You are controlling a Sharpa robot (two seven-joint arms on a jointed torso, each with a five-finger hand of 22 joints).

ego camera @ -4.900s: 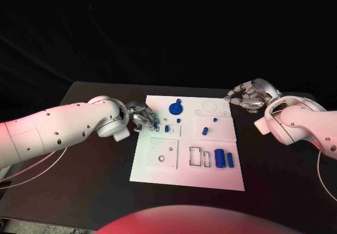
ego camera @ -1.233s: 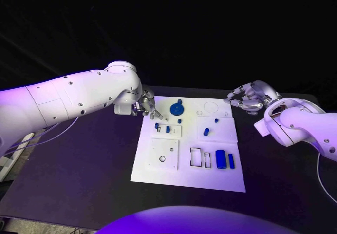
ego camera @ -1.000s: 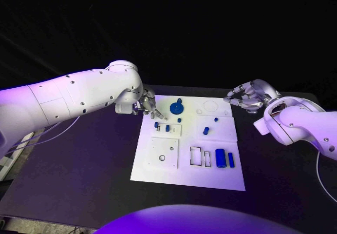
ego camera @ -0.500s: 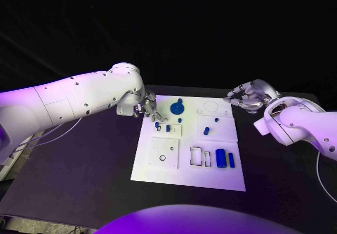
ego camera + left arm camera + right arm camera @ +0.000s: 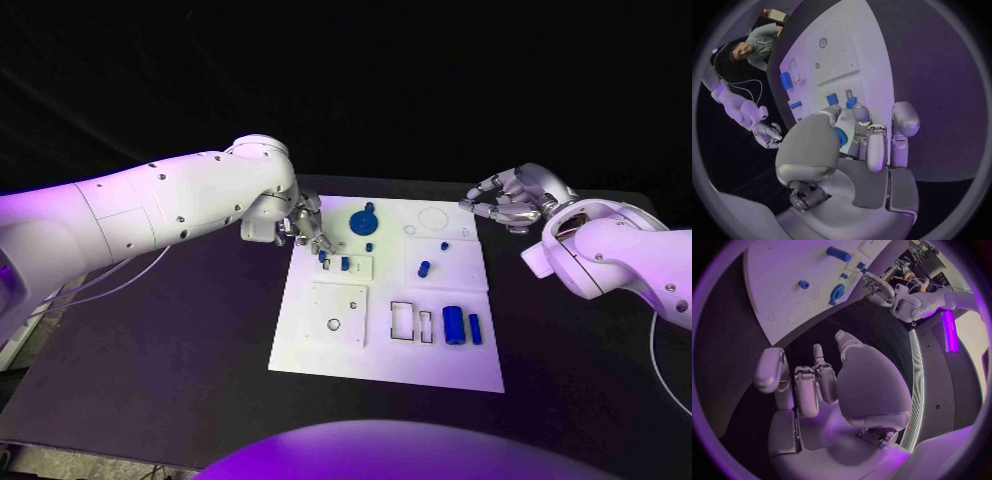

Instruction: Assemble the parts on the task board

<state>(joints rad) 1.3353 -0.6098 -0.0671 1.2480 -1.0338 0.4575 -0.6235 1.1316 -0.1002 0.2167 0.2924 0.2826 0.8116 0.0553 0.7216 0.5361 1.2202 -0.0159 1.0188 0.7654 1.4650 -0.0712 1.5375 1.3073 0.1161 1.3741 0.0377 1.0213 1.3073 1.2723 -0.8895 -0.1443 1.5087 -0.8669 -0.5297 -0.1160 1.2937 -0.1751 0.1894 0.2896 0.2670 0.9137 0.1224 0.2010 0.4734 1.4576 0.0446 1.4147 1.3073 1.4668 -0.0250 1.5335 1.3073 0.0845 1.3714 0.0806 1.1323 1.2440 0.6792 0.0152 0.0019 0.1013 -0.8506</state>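
The white task board (image 5: 378,350) lies in the middle of the black table. On it are a blue gear-like part (image 5: 364,221), two small blue parts (image 5: 333,262) in a small frame, a blue peg (image 5: 423,269), and a blue cylinder (image 5: 453,325) beside a blue bar (image 5: 475,328). My left hand (image 5: 306,228) hovers at the board's far left corner, fingers pointing down. In the left wrist view a blue patch (image 5: 841,136) shows between the thumb and fingers of that hand (image 5: 861,150); I cannot tell whether it is held. My right hand (image 5: 508,203) hangs off the board's far right corner, fingers loosely bent and holding nothing.
Two tiny blue studs (image 5: 369,247) (image 5: 443,245) stand near the board's far end. A square plate with a round hole (image 5: 333,325) and two rectangular slots (image 5: 411,322) mark the near half. Bare black table (image 5: 173,350) surrounds the board.
Since 4.9 s ago my left hand has stayed near the small frame by the board's far left corner. Over the last second it has drifted slightly toward the board. The right hand stayed put.
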